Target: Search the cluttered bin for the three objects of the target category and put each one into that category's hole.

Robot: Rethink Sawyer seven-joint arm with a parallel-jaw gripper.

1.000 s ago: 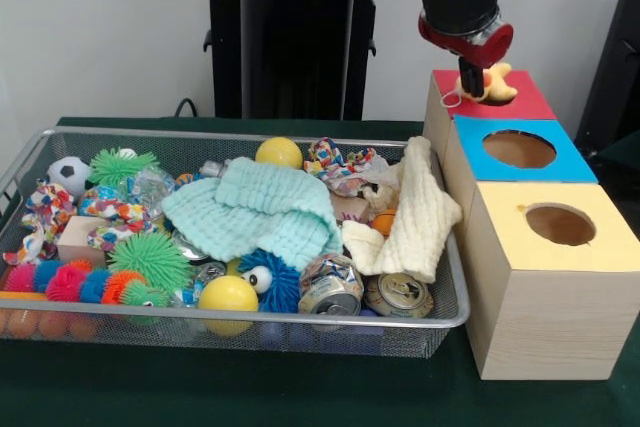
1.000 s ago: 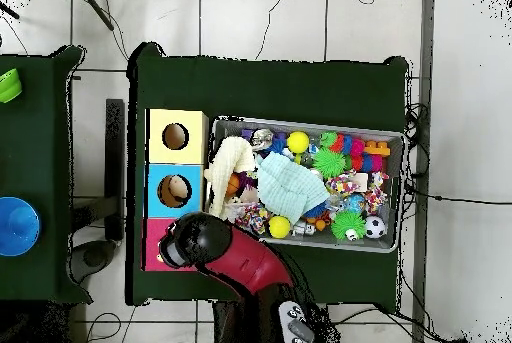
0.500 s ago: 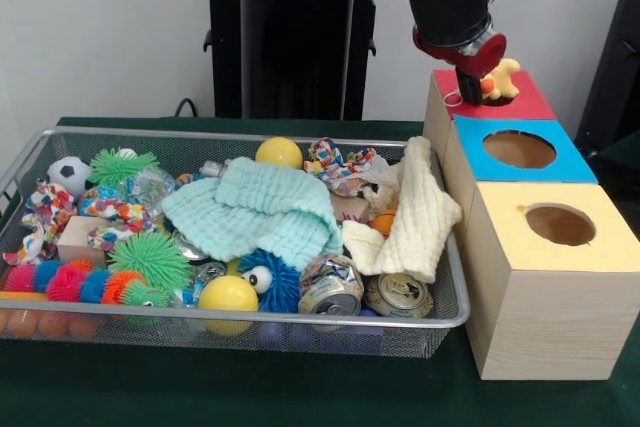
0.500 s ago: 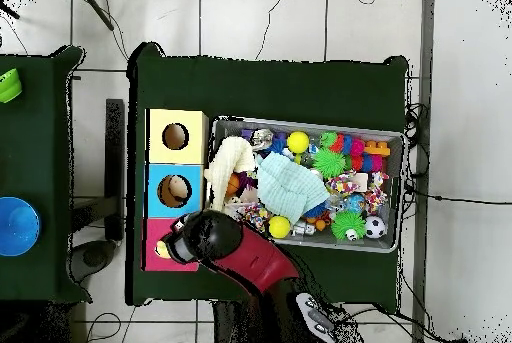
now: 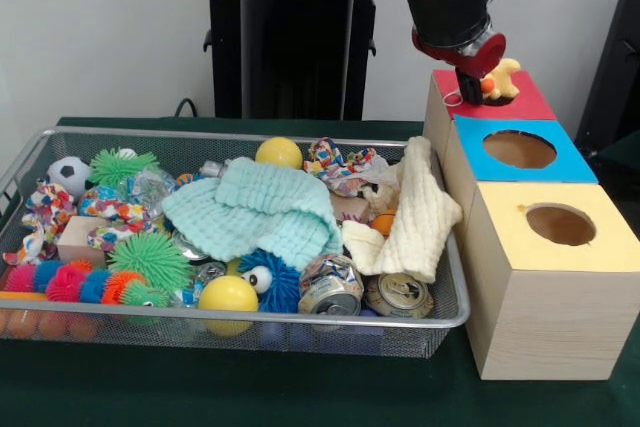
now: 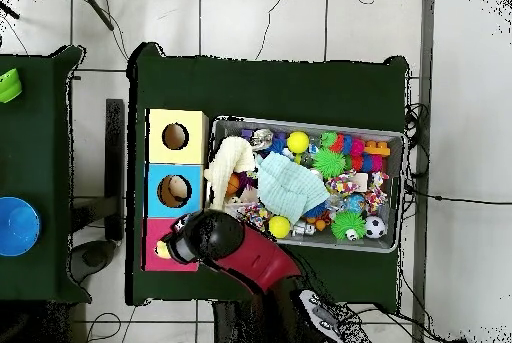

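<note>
1. Bin (image 5: 30, 162) of wire mesh fills the left and middle of the green bench (image 5: 250, 387); its right rim lies just beside the boxes.
2. Soccer ball (image 5: 68, 174) sits in the bin's far left corner, with a green spiky ball (image 5: 121, 164) beside it.
3. Wooden block (image 5: 80, 237) lies near the left rim, a second green spiky ball (image 5: 150, 257) to its right, and a caterpillar (image 5: 75, 282) of pink, blue and orange tufts along the near rim.
4. Mint cloth (image 5: 255, 209) covers the bin's middle; one yellow ball (image 5: 278, 153) rests at the far rim behind it, another (image 5: 227, 295) at the near rim.
5. Blue fuzzy toy (image 5: 272, 282) with googly eyes lies under the cloth's near edge.
6. Two cans (image 5: 330, 287) lie crushed near the bin's near right corner.
7. Cream towel (image 5: 420, 217) drapes along the right rim.
8. Three boxes stand in a row at the bench's right edge: yellow box (image 5: 560, 277) nearest, blue box (image 5: 520, 152) in the middle, red box (image 5: 520, 99) farthest; the first two show round holes.
9. Claw (image 5: 478, 87) hangs over the red box, shut beside a yellow-and-orange duck (image 5: 502, 79) that sits on the red top.
10. Overhead, the arm (image 6: 235, 249) covers most of the red box.
</note>
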